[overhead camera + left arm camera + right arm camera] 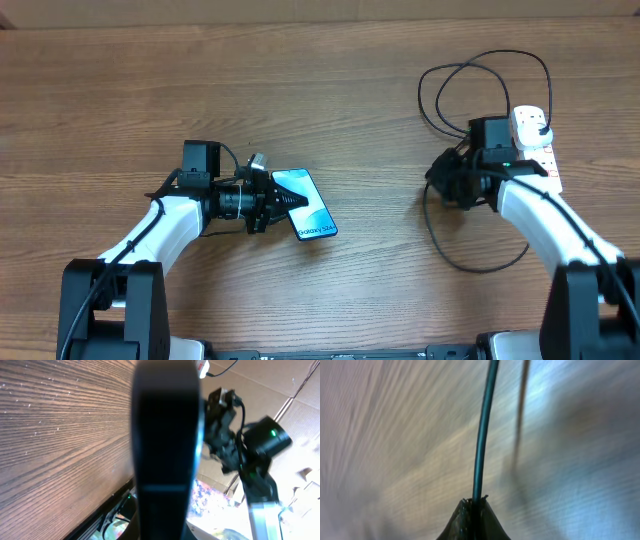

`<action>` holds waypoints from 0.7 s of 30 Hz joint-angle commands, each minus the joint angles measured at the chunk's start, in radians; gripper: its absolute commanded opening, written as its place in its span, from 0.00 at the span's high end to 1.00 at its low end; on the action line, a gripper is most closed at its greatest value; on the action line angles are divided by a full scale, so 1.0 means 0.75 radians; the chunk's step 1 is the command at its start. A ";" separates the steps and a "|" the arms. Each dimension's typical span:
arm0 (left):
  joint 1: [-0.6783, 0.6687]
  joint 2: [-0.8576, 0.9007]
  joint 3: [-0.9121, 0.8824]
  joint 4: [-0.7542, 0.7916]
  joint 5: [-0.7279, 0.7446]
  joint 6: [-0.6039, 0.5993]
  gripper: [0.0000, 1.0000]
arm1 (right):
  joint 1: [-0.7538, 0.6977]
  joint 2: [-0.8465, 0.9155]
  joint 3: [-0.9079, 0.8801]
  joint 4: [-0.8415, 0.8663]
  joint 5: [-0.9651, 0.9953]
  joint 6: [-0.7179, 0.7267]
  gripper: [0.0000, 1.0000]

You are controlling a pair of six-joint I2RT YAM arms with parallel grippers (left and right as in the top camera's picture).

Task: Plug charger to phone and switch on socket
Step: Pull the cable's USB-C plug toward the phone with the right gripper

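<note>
Left end effector (pixel 281 201): clamped on one edge of the phone (pixel 308 206).
Phone: screen upward, left of centre over the surface (pixel 330 90).
Right end effector (pixel 474 504): clamped on the charger (pixel 483 435) cable.
Socket (pixel 533 128): far right, partly covered by the right arm.

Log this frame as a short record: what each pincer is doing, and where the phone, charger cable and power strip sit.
left pincer: shut on one long side of the slim light-blue-screened smartphone
right pincer: shut on the thin black charger cable
smartphone: held in the air, screen up, centre-left above the brown wooden table
cable: looped at the right, apart from the smartphone
white elongated plastic power strip: far right of the table
switch state: cannot tell
</note>
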 commanded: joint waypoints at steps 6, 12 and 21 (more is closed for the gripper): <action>0.008 -0.007 0.018 0.013 0.051 0.020 0.96 | 0.313 -0.055 0.010 -0.180 0.115 -0.039 0.96; 0.008 -0.007 0.018 0.013 0.058 -0.007 0.96 | 0.499 -0.055 0.009 -0.160 0.256 0.001 0.92; 0.008 -0.007 0.018 0.012 0.061 -0.010 0.96 | 0.542 -0.055 0.009 -0.175 0.271 0.020 0.84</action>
